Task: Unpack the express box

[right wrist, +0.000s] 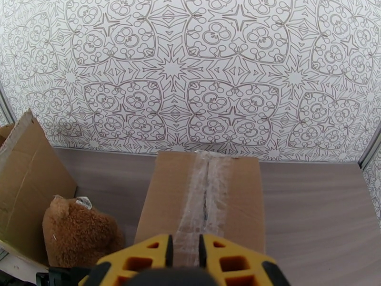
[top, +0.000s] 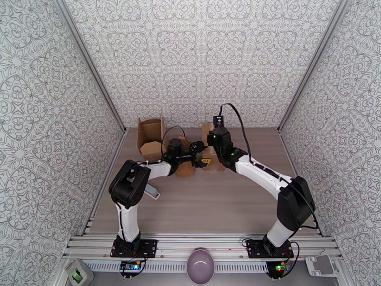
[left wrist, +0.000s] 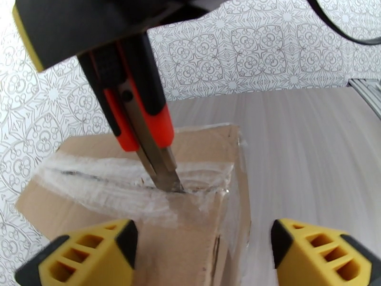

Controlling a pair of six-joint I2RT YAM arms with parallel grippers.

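The sealed express box (top: pixel 207 130) stands at the back middle of the table, with clear tape along its top seam (right wrist: pixel 209 196). My right gripper (top: pixel 213 156) is shut on an orange and black utility knife (left wrist: pixel 143 120). The knife's blade (left wrist: pixel 169 179) is stuck into the tape near the box's front corner. In the right wrist view the right gripper (right wrist: pixel 185 256) hovers over the near end of the box (right wrist: pixel 224 196), its fingers almost together. My left gripper (left wrist: pixel 205 256) stands open, one yellow fingertip (left wrist: pixel 85 253) in front of the box (left wrist: pixel 95 206), the other (left wrist: pixel 324 253) over bare table.
A brown plush toy (top: pixel 185 168) lies just left of the box, also in the right wrist view (right wrist: pixel 78 232). An opened cardboard box (top: pixel 150 135) stands further left at the back. A small grey object (top: pixel 152 190) lies by the left arm. A purple bowl (top: pixel 200 265) sits beyond the front rail.
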